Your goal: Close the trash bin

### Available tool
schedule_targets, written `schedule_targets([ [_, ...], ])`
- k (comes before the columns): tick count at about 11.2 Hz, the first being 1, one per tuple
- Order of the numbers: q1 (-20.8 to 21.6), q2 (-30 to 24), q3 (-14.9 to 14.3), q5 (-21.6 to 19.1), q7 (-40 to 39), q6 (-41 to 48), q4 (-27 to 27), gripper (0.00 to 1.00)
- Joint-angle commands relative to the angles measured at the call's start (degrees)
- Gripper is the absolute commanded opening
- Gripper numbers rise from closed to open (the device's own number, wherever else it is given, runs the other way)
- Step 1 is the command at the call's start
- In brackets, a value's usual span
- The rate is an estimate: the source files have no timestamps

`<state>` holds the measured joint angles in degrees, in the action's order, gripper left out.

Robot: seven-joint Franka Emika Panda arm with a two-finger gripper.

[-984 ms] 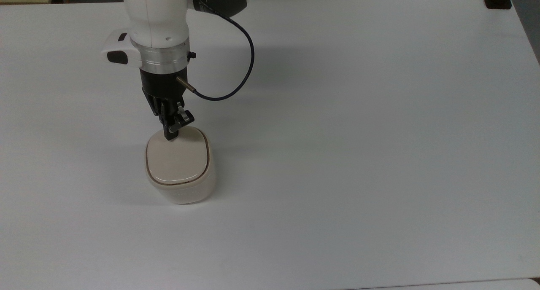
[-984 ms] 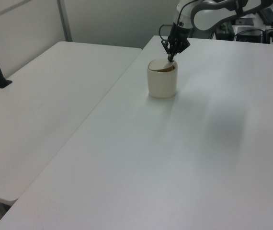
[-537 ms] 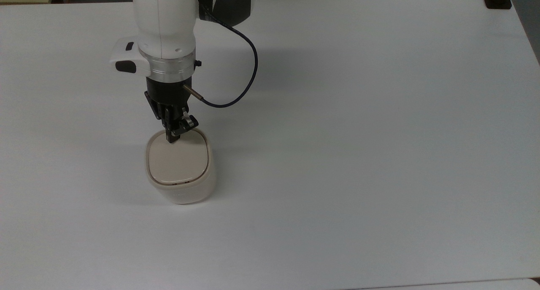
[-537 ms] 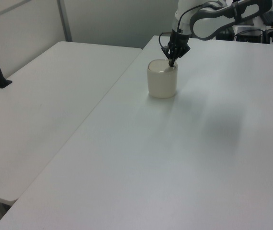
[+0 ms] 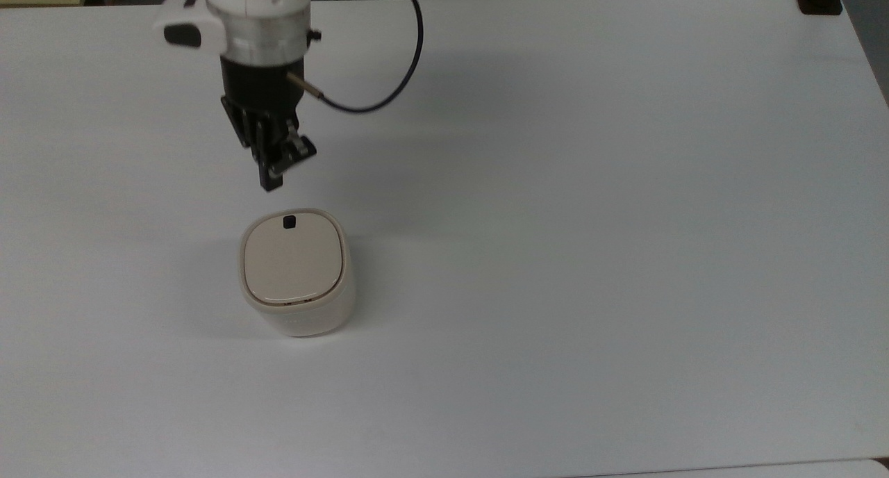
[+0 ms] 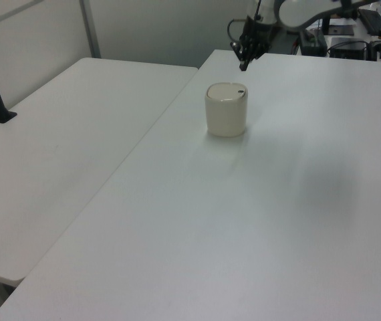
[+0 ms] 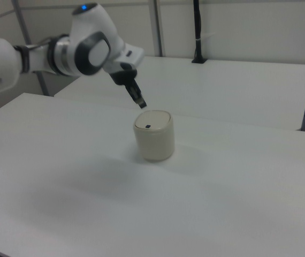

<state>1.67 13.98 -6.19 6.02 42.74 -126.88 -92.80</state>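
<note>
In the top view, the small cream-beige plastic trash bin (image 5: 295,278), a rounded-square tub with a flat hinged lid, stands on the white table (image 5: 590,221) toward the top view's left, its lid lying flush inside the rim with no dark gap showing, and a small black square latch (image 5: 289,221) sits near the lid's far edge. The black two-finger gripper (image 5: 269,179) hangs above the table just beyond that far edge, apart from the bin, its 2 fingers drawn together with nothing between them. In the left view the bin (image 6: 226,109) stands upright near the far part of the table, and the gripper (image 6: 244,65) is raised clear above and behind it, touching nothing. In the right view the bin (image 7: 154,135) shows its smooth rounded wall and level lid, with the gripper (image 7: 141,103) poised just up and to the right view's left of the lid's edge. Judging by its look, the bin is a light, hollow, stiff shell with a glossy, fairly slippery skin, so a sideways shove could slide or tip it; any contact is best made straight down. The lid seems thin but rigid, and the sensible place to press is the flat area at or beside the latch, opposite the hinge, where a gentle push with the closed fingertips would seat the catch. The lid appears already down, so the task looks done or nearly so.
</note>
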Motion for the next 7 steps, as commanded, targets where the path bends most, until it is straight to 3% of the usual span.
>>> schedule_targets([
  [1,1.7,-8.6,0.8,-0.9,-1.5,11.2,-1.4,0.33],
  [2,2.2,-10.8,0.8,-1.8,-1.5,14.5,-1.5,0.83],
  [3,2.7,-12.6,0.8,-2.1,-1.9,17.9,-1.6,1.00],
  [7,5.6,-17.0,0.8,-3.9,-10.0,26.7,-3.3,1.00],
])
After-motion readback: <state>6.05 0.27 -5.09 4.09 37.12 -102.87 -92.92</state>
